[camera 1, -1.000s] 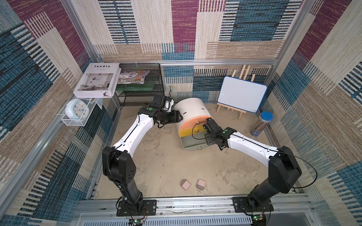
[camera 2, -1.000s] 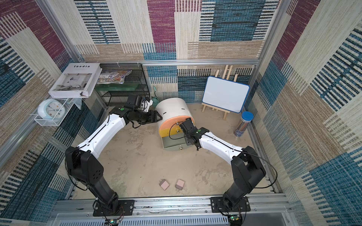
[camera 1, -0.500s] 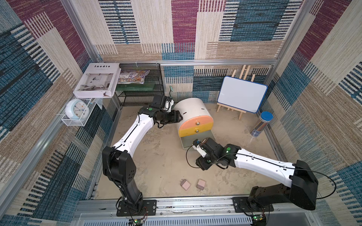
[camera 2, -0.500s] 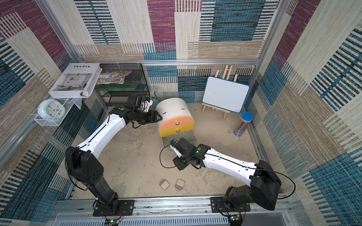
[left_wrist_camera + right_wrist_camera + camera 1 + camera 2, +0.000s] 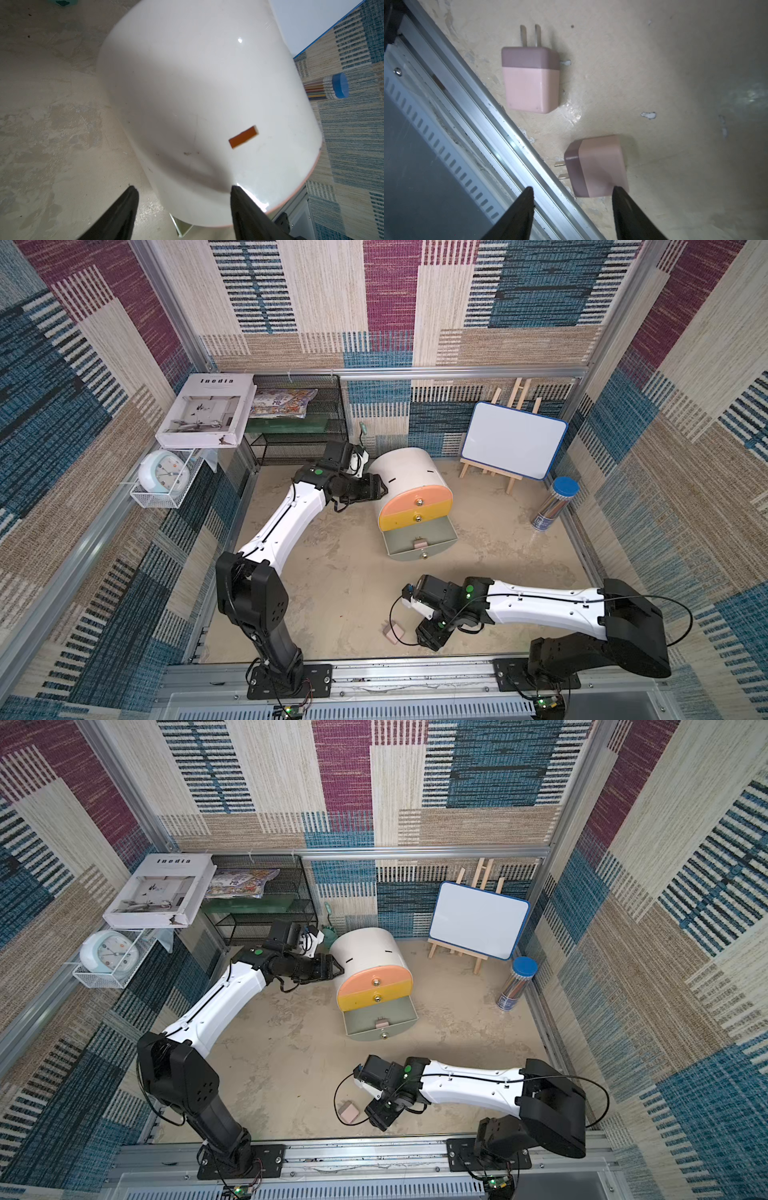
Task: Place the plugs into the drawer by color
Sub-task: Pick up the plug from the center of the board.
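Three pink plugs [image 5: 530, 80] (one cabinet [image 5: 409, 472])

lowest drawer [image 5: 400, 536]: one plug [image 5: 419, 544] inside | floor [image 5: 345, 580]: two plugs [image 5: 530, 80] beside front rail [image 5: 483, 116]

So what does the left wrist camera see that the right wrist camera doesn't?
Only the left wrist view: the curved shell of the white barrel-shaped drawer cabinet and a blue-capped tube of coloured pencils. Only the right wrist view: two dusty pink cube-shaped plugs lying apart, beside an aluminium frame rail. Both: mottled beige tabletop and open black jaws, the left gripper at the cabinet, the right gripper over one plug.
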Controlling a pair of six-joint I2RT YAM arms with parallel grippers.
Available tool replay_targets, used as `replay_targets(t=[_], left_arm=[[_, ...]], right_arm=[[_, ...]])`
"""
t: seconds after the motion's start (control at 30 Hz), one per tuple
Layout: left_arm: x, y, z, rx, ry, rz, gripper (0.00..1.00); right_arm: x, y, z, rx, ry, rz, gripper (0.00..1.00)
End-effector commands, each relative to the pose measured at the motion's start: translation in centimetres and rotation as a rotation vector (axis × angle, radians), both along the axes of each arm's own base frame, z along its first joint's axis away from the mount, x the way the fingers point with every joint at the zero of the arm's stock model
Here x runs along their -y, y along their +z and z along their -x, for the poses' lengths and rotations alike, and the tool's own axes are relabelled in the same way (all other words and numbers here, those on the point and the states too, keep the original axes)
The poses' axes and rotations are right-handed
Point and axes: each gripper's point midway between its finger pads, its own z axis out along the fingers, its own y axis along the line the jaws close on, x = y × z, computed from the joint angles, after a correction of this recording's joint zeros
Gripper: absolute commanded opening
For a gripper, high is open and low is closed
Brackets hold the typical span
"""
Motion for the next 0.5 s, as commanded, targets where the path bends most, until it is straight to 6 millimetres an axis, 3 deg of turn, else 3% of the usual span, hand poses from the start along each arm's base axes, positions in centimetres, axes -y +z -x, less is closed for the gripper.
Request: replay_targets(t=[0.0,0.27,0.47], left_arm=[[0.2,0.6,0.1,0.018,-0.015,0.011,0.74],[0.5,0.5,0.1,0.012,-0.020,0.021,0.74],[0.6,0.3,0.1,0.003,-0.022,0.028,0.74]], right_arm=[[0.3,-0.6,-0.4,0.011,-0.019,0.040,0.63],[0.5,-0.9,-1.1,0.042,-0.027,0.081,0.61],[-0.1,1.1,-1.6,0.072,-0.024,0.042,0.62]])
